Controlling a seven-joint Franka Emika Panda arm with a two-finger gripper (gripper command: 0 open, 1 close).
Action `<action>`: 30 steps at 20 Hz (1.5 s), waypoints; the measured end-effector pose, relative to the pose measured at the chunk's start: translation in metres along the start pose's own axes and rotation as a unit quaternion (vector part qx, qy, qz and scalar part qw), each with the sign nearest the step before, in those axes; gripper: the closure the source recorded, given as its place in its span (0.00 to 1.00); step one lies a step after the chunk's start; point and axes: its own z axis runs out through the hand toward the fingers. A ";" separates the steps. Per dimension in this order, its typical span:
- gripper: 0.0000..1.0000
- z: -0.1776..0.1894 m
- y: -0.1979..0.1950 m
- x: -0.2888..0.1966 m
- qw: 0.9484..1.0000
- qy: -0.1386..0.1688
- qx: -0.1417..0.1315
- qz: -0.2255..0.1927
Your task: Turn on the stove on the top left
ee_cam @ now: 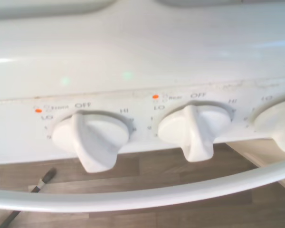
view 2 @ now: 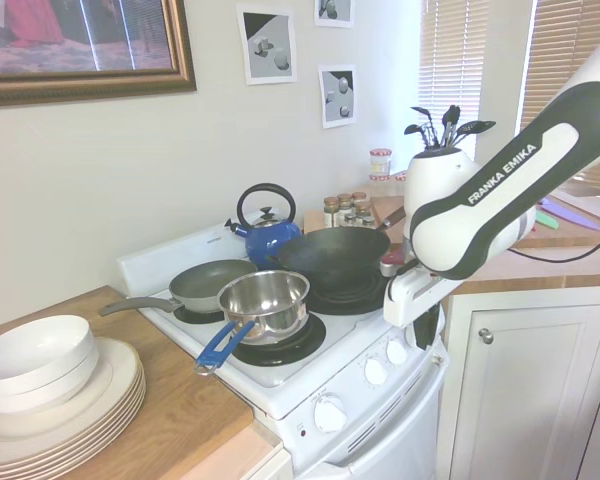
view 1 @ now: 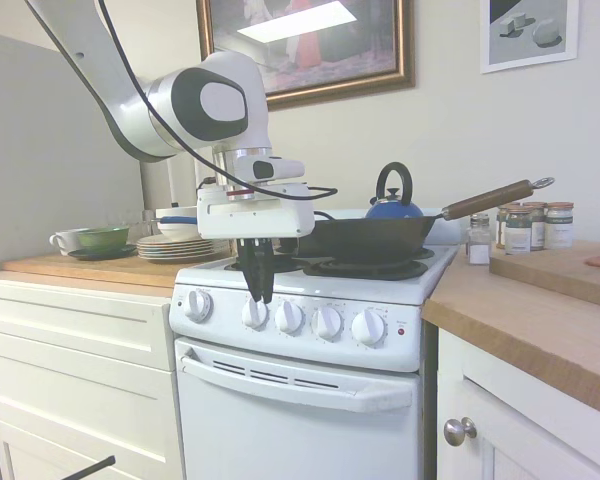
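Two dark fingers [view 1: 260,280], nearly together, hang just before the stove [view 1: 310,400]'s second knob [view 1: 254,313].

Stove [view 1: 310,395]: glossy white enamel, knobs [ee_cam: 92,137] smooth white plastic (slight sheen). Counter [view 1: 540,320]: matt wood grain. Saucepan [view 2: 265,300]: shiny polished metal, blue handle looks plastic. Wok [view 1: 365,238]: dull dark metal with wooden handle. Kettle [view 2: 267,235]: glossy blue enamel. Plates [view 2: 70,410]: smooth glazed ceramic. Picture frame [view 1: 405,45]: gilt-looking wood. Arm shell: glossy white plastic.
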 end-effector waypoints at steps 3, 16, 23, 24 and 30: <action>1.00 0.003 -0.003 0.003 1.000 0.000 -0.001 0.000; 1.00 0.008 -0.020 0.014 1.000 0.003 -0.004 0.002; 1.00 0.009 -0.028 0.021 1.000 0.004 -0.005 0.003; 1.00 0.011 -0.028 0.022 1.000 0.004 -0.006 0.003; 1.00 0.016 -0.031 0.030 1.000 0.003 -0.008 0.006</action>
